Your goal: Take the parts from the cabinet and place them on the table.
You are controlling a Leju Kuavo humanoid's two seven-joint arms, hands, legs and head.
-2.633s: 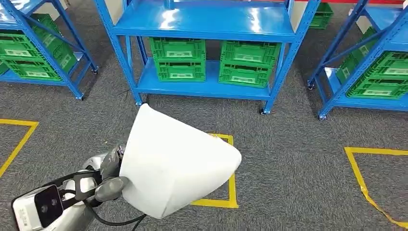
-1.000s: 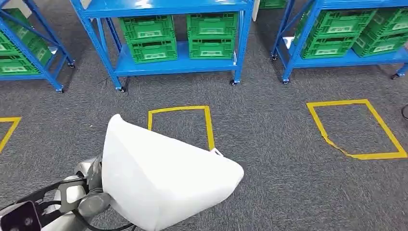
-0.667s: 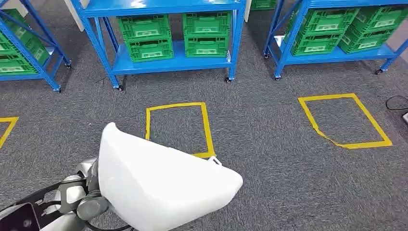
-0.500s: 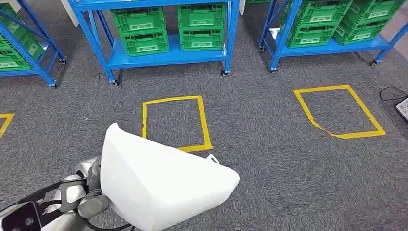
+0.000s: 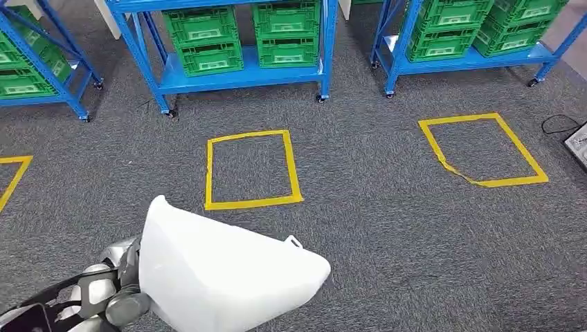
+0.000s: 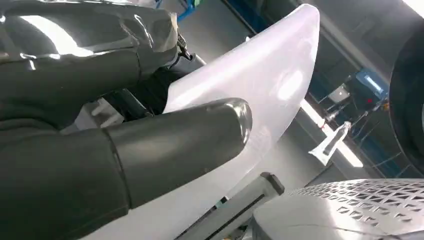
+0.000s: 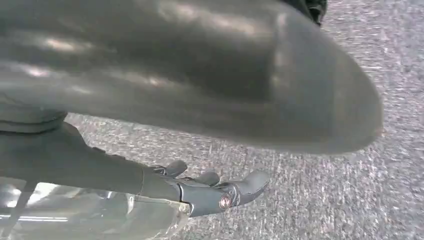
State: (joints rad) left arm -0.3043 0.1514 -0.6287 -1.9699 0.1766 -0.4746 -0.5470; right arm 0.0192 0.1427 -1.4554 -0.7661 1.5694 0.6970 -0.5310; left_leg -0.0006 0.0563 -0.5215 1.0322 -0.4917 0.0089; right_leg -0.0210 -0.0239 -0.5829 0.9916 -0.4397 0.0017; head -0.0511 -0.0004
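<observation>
A large white curved part fills the lower left of the head view, above the grey carpet. My left hand grips it at its left edge. In the left wrist view the thick grey thumb presses on the white part, with the darker fingers behind its edge. The blue cabinets with green crates stand far ahead at the top. My right hand hangs over the carpet, its fingers stretched out and apart, holding nothing.
Two yellow tape rectangles mark the carpet, one in the middle and one to the right. A further yellow corner lies at the left edge. A black cable and a device lie at the right edge.
The whole view has shifted: the cabinets have drawn away toward the top and the yellow rectangles lie farther up the carpet. The white part stays in my left hand.
</observation>
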